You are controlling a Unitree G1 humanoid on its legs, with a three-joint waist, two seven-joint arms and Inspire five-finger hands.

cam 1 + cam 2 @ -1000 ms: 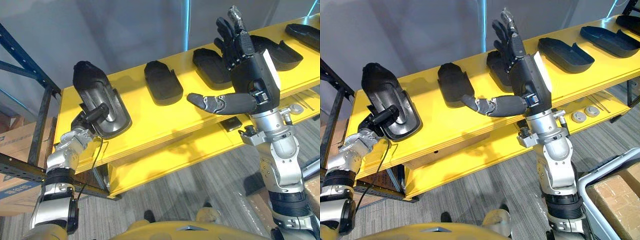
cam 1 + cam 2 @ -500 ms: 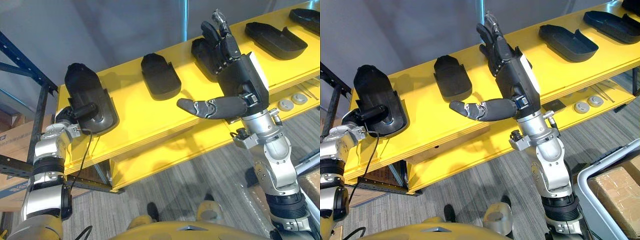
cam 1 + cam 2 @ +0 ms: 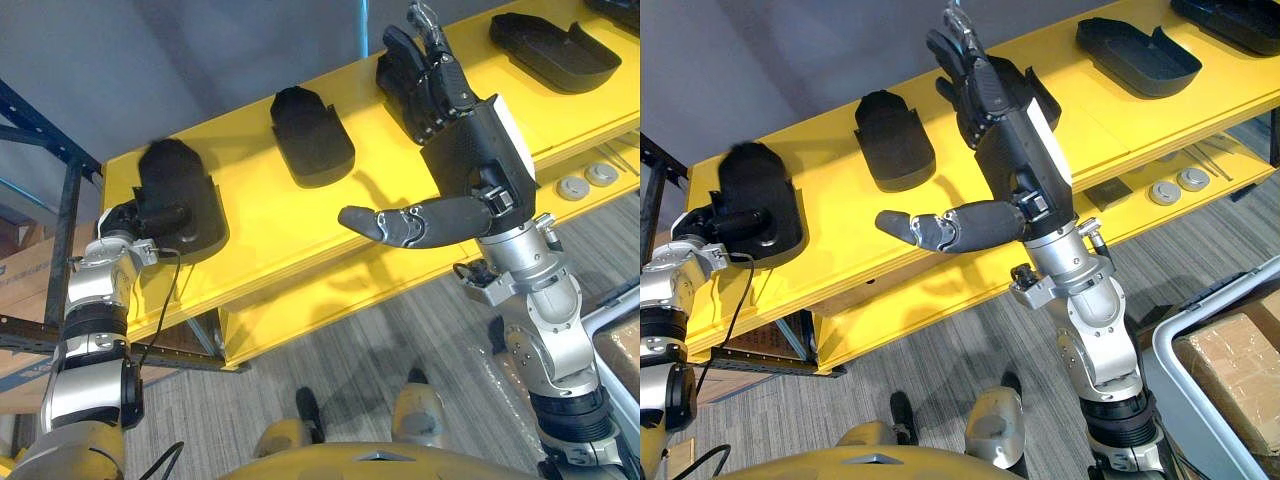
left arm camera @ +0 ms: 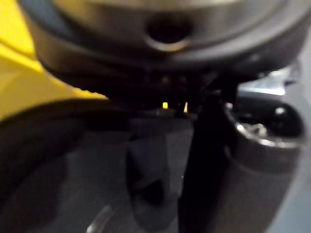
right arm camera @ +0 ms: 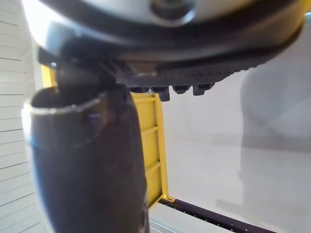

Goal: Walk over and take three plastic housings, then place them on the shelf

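Several black plastic housings lie in a row on the yellow shelf (image 3: 270, 235). The leftmost housing (image 3: 178, 185) is being lowered at the shelf's left end, and my left hand (image 3: 128, 216) holds its near edge with the thumb across it. Up close in the left wrist view that housing (image 4: 58, 160) is a dark mass. A second housing (image 3: 311, 136) sits to its right. My right hand (image 3: 468, 150) is raised over the shelf's middle, open, fingers straight and thumb stretched out, holding nothing. It partly hides a third housing (image 3: 392, 72). Another housing (image 3: 555, 48) lies far right.
A lower yellow shelf (image 3: 330, 310) carries round metal parts (image 3: 586, 180) and a small dark block (image 3: 1102, 193). A dark blue rack frame (image 3: 66, 200) stands at the left. A cardboard box (image 3: 1230, 370) in a grey-rimmed bin stands on the floor at the lower right.
The leftmost housing was tilted up in my left hand; it is now being lowered onto the shelf. The camera has shifted. The right hand stays raised and open.
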